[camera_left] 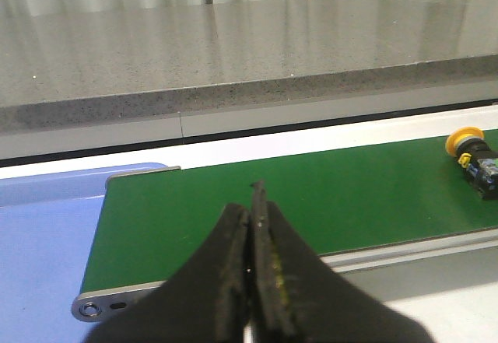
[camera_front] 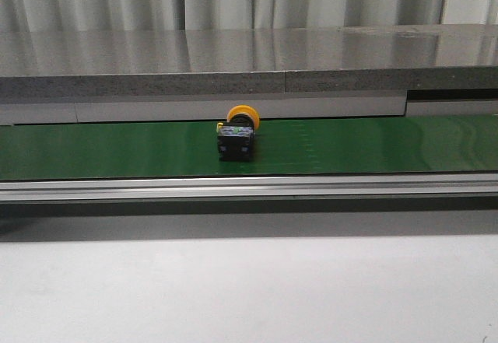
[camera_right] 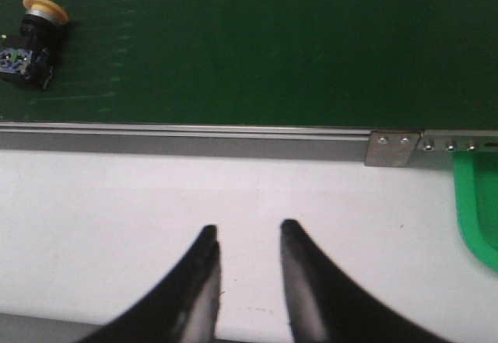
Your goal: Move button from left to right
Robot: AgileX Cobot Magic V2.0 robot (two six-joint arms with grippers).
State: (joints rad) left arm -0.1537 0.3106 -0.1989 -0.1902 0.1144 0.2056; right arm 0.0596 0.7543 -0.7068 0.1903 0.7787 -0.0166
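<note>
On the green belt [camera_front: 373, 145], your button [camera_front: 237, 134] lies cap-back, well apart from both grippers: left gripper [camera_left: 250, 226] pressed together, right gripper [camera_right: 247, 238] spread.

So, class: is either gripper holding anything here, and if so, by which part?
Nothing is held. The left gripper is shut on nothing, the right gripper is open, and the button lies alone on the green belt.

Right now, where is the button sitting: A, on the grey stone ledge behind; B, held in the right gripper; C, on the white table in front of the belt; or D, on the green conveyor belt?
D: the button lies on the green conveyor belt, apart from both grippers; the right gripper is open and holds nothing.
</note>
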